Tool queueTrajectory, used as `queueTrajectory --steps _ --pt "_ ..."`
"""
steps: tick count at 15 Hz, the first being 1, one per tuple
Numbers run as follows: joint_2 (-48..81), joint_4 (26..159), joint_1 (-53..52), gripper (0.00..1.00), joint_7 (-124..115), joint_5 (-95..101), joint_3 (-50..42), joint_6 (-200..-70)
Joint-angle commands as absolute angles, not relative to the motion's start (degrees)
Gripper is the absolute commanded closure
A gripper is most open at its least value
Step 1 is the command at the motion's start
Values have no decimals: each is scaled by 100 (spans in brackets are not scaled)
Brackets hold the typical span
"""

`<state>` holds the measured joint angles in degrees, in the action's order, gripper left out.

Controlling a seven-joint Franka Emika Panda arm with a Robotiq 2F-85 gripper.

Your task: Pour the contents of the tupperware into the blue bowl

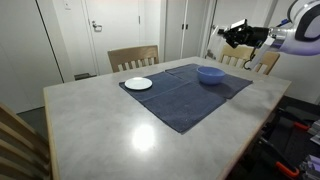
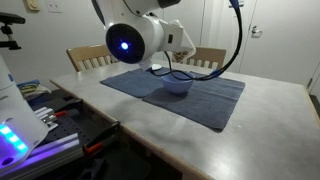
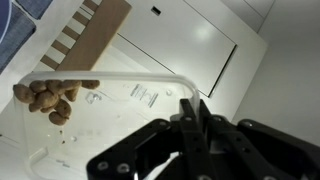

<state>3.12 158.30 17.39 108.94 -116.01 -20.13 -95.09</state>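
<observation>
In the wrist view the clear tupperware (image 3: 110, 120) is tilted, and its brownish contents (image 3: 48, 97) are heaped in its left corner. My gripper (image 3: 194, 106) is shut on the container's rim. In an exterior view the gripper (image 1: 234, 35) hangs in the air above and to the right of the blue bowl (image 1: 210, 74); the tupperware is too faint to make out there. The bowl stands on a dark blue mat (image 1: 185, 95). In an exterior view the arm's big joint (image 2: 135, 40) hangs above the bowl (image 2: 176, 87).
A flat white plate (image 1: 139, 83) lies on the mat's left corner. Wooden chairs (image 1: 133, 57) stand behind the grey table (image 1: 110, 125), and another chair (image 1: 262, 62) is near the arm. Tools and cables (image 2: 60, 120) crowd the space beside the table.
</observation>
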Motion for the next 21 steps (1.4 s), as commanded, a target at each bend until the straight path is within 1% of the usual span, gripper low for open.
queueTrajectory --steps 1,18,21 --pt "685 15711 1837 98 11020 -11791 -2044 -9126" --pt "1447 15453 1785 98 10891 -12061 -2051 -8518" --pt "1496 15418 1706 98 11043 -12132 -2055 -8761"
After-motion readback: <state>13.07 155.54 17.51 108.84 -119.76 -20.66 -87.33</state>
